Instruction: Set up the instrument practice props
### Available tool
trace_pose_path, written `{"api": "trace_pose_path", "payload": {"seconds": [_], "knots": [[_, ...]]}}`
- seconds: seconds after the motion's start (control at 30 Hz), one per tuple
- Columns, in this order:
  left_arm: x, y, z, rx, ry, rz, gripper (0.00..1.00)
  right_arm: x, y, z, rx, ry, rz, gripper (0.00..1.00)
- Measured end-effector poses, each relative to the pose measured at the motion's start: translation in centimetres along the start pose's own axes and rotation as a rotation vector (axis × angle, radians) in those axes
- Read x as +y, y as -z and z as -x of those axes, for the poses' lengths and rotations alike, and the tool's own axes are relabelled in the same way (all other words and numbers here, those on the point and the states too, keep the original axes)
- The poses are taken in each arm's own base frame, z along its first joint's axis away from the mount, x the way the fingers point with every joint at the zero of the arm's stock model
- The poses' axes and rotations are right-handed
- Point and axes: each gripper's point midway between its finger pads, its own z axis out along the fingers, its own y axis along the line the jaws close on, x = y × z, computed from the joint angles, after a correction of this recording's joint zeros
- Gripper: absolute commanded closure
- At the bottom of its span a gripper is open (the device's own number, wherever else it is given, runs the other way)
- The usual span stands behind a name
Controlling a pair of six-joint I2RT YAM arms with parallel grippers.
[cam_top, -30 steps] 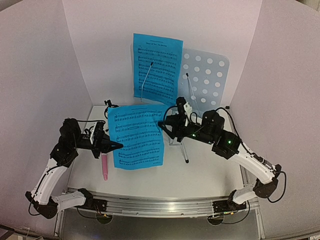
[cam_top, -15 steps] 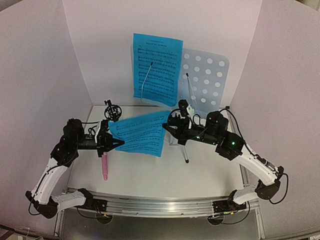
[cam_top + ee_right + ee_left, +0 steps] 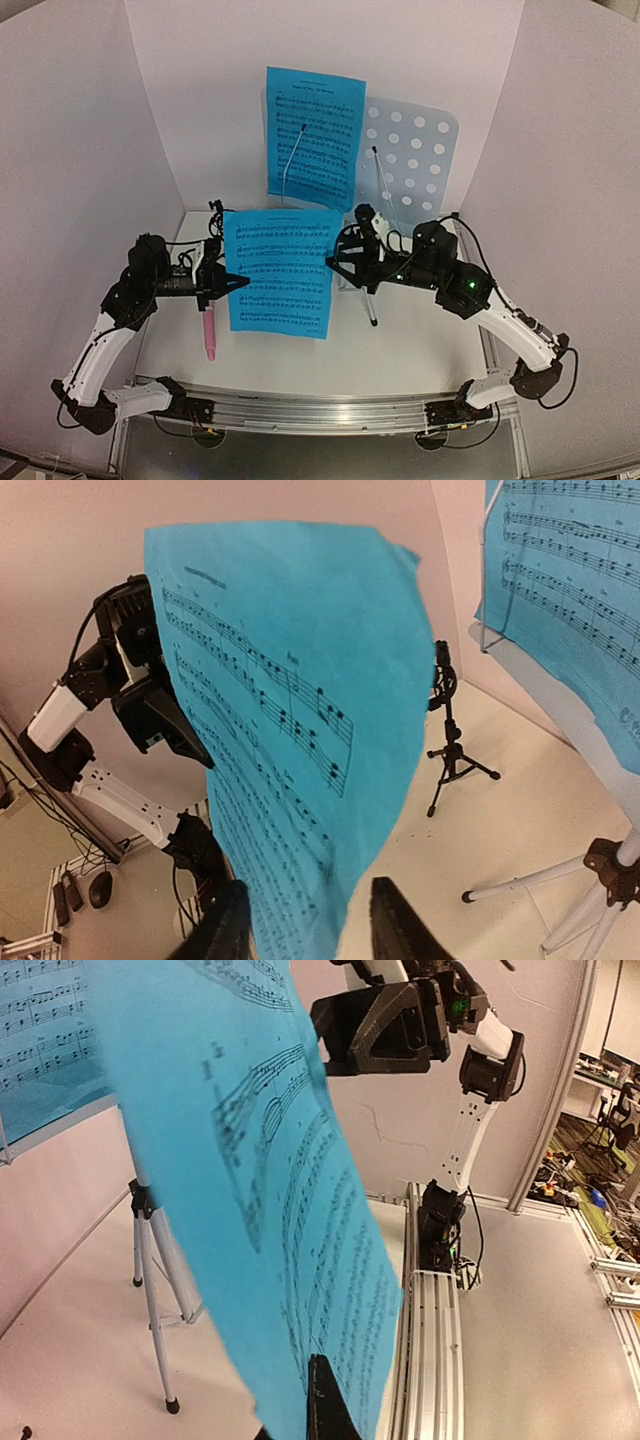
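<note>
A loose sheet-music page (image 3: 280, 272) hangs upright in mid-air at the centre of the overhead view, above the table (image 3: 400, 340) and in front of the pale-blue perforated music-stand desk (image 3: 415, 160). The desk stands at the upper right with another blue page (image 3: 312, 130) already resting on its left half. The left gripper (image 3: 238, 285) is pinched shut on the hanging page's left edge. The right gripper (image 3: 310, 920) is at the opposite edge, but its wrist view shows the two fingers standing apart with the paper's border in the gap between them, so it is not clamping the page. Judging from this, the page depends on a single pinch. It could sag, twist or slide free, and if the right jaws close while it sways they may crease it or miss the edge. The right arm also sits just beside the stand's silver tripod legs (image 3: 370, 305), so a careless swing might topple the stand. The pink stick microphone (image 3: 209, 335) lies at lower left. The small black tripod mic mount (image 3: 447, 740) stands behind the page.
</note>
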Motion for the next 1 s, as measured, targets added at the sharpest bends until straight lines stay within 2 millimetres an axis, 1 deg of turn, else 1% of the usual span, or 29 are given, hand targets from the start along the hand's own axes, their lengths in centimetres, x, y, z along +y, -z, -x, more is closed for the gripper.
{"api": "trace_pose_path", "payload": {"seconds": [0.13,0.23,0.37,0.43,0.5,0.57,0.67,0.83,0.9,1.0], "knots": [[-0.5,0.0,0.1,-0.005,0.000,-0.033,1.00,0.3,-0.8,-0.5,0.025,0.003,0.042,0.43],[-0.8,0.1,0.6,-0.012,-0.011,-0.045,1.00,0.2,-1.3,-1.1,0.048,-0.007,0.055,0.42],[-1.3,0.4,1.4,-0.027,-0.031,-0.066,1.00,-0.1,-1.3,-1.2,0.057,-0.016,0.074,0.47],[-1.5,0.5,1.7,-0.037,-0.026,-0.075,1.00,0.1,-1.2,-1.3,0.062,-0.016,0.099,0.49],[-1.6,0.5,2.0,-0.047,-0.019,-0.081,1.00,0.4,-1.2,-1.3,0.066,-0.020,0.133,0.54],[-1.6,0.4,2.3,-0.057,-0.007,-0.086,1.00,0.9,-1.1,-1.1,0.057,-0.017,0.170,0.54],[-1.6,0.3,2.5,-0.063,0.013,-0.099,1.00,1.4,-1.1,-0.8,0.042,-0.021,0.209,0.46],[-1.7,0.0,2.7,-0.066,0.051,-0.131,1.00,0.9,-1.0,0.2,0.004,-0.009,0.209,0.41],[-1.8,0.0,2.9,-0.070,0.054,-0.139,1.00,0.3,-0.8,0.8,-0.015,-0.006,0.199,0.42],[-1.9,0.0,3.4,-0.078,0.067,-0.146,1.00,-0.2,-0.6,1.4,-0.036,-0.004,0.197,0.48]]}}
